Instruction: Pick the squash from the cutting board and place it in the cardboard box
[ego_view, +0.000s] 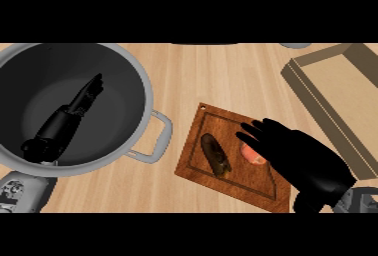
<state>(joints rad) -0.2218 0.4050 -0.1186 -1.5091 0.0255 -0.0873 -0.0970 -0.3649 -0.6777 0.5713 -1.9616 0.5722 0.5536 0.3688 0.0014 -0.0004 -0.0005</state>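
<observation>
A wooden cutting board (221, 180) lies at the middle of the counter. On it rests a dark, elongated squash (215, 154), and to its right an orange-pink rounded piece (253, 155). My right hand (303, 155) hovers open over the board's right half, its fingertips (249, 131) spread above the orange-pink piece and partly hiding it. It does not touch the dark squash. The cardboard box (325, 100) stands open at the right edge. My left hand (83, 102) hangs open with straight fingers over the big pot, holding nothing.
A large grey pot (140, 75) with a side handle (161, 137) fills the left of the view, close to the board's left edge. Bare wooden counter (221, 75) lies between the pot, the board and the box.
</observation>
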